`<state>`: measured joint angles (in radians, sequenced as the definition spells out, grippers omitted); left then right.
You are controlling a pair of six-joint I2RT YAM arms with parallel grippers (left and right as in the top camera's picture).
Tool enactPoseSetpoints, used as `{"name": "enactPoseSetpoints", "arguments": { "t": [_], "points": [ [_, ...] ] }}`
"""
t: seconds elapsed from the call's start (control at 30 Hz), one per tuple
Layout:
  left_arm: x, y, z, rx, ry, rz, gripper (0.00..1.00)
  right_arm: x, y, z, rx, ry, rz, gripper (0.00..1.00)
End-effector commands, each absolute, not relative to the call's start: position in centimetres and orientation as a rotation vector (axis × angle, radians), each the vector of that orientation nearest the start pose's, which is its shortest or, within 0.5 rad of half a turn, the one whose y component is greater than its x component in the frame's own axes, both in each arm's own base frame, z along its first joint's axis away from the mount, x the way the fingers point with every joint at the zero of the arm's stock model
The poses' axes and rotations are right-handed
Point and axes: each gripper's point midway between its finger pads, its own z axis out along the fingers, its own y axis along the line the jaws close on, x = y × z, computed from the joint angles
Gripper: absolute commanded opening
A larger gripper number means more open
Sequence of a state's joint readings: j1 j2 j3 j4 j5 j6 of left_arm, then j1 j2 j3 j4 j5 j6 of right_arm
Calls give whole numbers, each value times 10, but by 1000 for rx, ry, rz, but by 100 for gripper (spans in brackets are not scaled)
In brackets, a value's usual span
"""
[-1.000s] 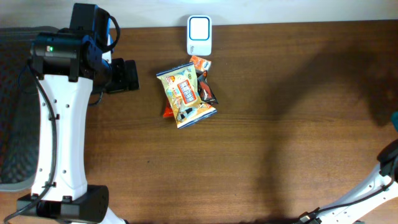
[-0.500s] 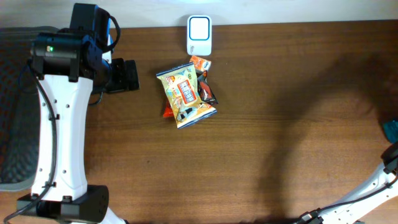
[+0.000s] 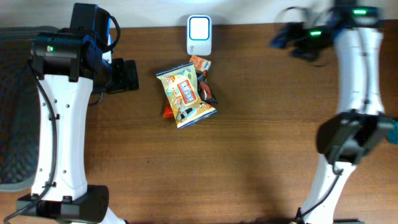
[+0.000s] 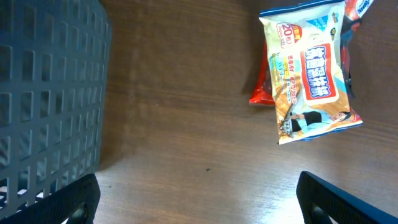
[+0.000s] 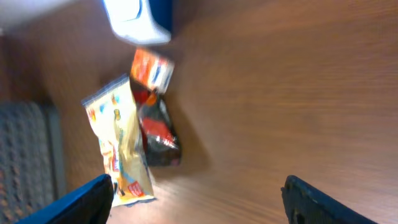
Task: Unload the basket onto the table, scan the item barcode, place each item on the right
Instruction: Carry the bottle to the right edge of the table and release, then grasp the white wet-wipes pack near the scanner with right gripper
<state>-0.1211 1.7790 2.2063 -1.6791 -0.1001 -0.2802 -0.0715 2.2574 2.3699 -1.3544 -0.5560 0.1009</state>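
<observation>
A yellow snack bag [image 3: 185, 94] lies on top of a small pile at the table's middle back, with an orange packet [image 3: 200, 63] and a dark packet [image 3: 208, 92] beside it. A red packet [image 4: 261, 93] peeks out from under the bag. The white and blue scanner [image 3: 199, 35] stands just behind the pile. My left gripper [image 3: 134, 76] hovers left of the pile, open and empty. My right gripper [image 3: 283, 41] is blurred at the back right, open and empty, well to the right of the scanner. The right wrist view shows the scanner [image 5: 138, 18] and the bag [image 5: 121, 143].
A grey mesh basket [image 3: 12, 112] sits off the table's left edge, also filling the left of the left wrist view as the basket [image 4: 50, 93]. Bare brown wood [image 3: 261, 155] spreads over the front and right of the table.
My right arm has swung in from the far right edge to the back right of the table. Its jaws have opened wider. The left arm and the packets have not moved.
</observation>
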Motion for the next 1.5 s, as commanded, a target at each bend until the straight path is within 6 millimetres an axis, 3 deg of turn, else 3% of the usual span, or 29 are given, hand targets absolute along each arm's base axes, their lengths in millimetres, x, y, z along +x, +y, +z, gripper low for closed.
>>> {"name": "enactPoseSetpoints", "arguments": {
  "t": [0.0,0.07,0.13,0.17,0.23,0.3,0.4,0.43,0.53,0.63,0.67,0.7,0.73,0.8,0.9,1.0,1.07,1.13,1.2,1.33,1.47],
  "points": [
    [348,-25,297,-262,2793,32,99,482,129,154,11,2904,710,87],
    [348,-25,297,-262,2793,32,99,467,166,134,4,2994,696,89],
    [348,-25,297,-262,2793,32,99,451,201,119,-106,3043,696,99],
    [348,-25,297,-262,2793,32,99,439,222,108,-202,3074,685,99],
    [348,-25,297,-262,2793,32,99,422,241,89,-258,3129,603,99],
    [348,-25,297,-262,2793,32,99,413,242,72,-169,3186,451,99],
    [348,-25,297,-262,2793,32,99,406,252,55,-191,3200,415,98],
    [348,-25,297,-262,2793,32,99,404,255,49,-202,3201,420,92],
    [348,-25,297,-262,2793,32,99,397,266,41,-272,3196,433,61],
    [348,-25,297,-262,2793,32,99,399,271,44,-287,3175,440,50],
    [348,-25,297,-262,2793,32,99,403,271,49,-300,3156,437,24],
    [348,-25,297,-262,2793,32,99,406,272,55,-329,3135,445,12],
    [348,-25,297,-262,2793,32,99,407,273,63,-337,3117,452,4],
    [348,-25,297,-262,2793,32,99,409,274,80,-353,3080,462,4],
    [348,-25,297,-262,2793,32,99,417,246,95,-339,3029,216,4],
    [348,-25,297,-262,2793,32,99,435,186,122,-81,2894,-257,4],
    [348,-25,297,-262,2793,32,99,440,152,155,72,2755,-472,4],
    [348,-25,297,-262,2793,32,99,441,133,184,152,2646,-562,4],
    [348,-25,297,-262,2793,32,99,440,120,208,167,2572,-624,4],
    [348,-25,297,-262,2793,32,99,437,103,214,163,2524,-770,4],
    [348,-25,297,-262,2793,32,99,433,119,204,141,2583,-685,4]
  ]
}}
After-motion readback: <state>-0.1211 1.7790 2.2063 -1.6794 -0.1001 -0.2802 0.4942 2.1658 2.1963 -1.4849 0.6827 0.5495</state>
